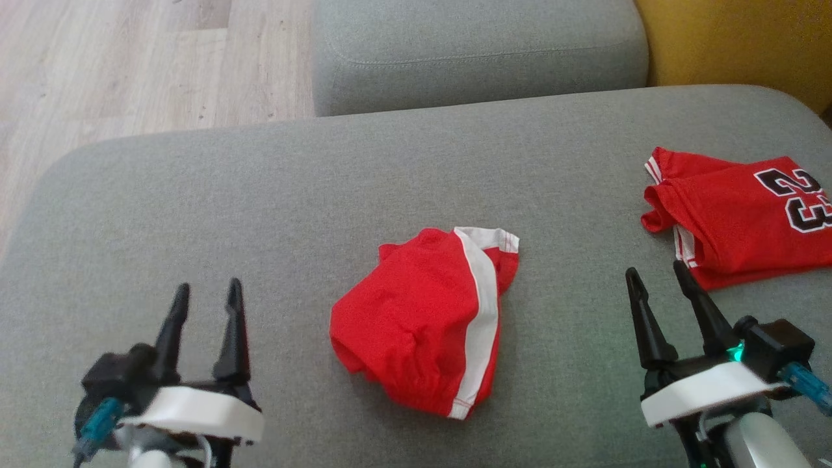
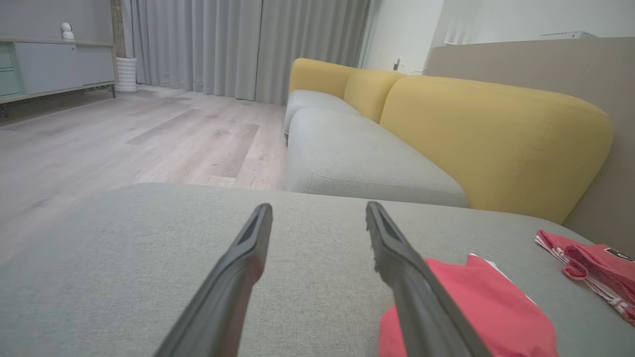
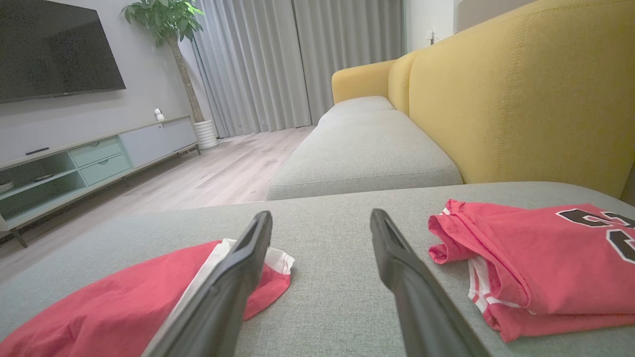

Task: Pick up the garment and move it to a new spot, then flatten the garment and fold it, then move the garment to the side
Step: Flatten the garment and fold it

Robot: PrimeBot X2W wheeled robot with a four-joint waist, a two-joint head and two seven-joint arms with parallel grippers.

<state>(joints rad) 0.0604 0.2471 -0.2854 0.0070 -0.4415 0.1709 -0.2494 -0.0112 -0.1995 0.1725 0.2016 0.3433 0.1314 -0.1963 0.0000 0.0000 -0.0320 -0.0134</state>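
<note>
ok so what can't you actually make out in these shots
jersey: head view, the right edge cuts through its number and far side.
crumpled red garment: head view, its own folds hide what kind it is.
same garment, left wrist view: the left tool covers part, the bottom edge cuts more.

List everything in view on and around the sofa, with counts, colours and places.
Shorts: one, red with white stripe, crumpled mid-cushion between the grippers.
Jersey: one, red, black number 23, folded on the cushion's right side.
Near seat cushion: one, grey, under both garments.
Far seat cushion: one, grey, beyond it.
Backrest: yellow, along the right.
Floor: pale wood, on the left.
Curtains: grey, far wall.
Television: one, black, on the wall above a low cabinet.
Plant: one, green, by the curtains.
Left gripper: one, black fingers, open, lower left.
Right gripper: one, black fingers, open, lower right, near the jersey.
</note>
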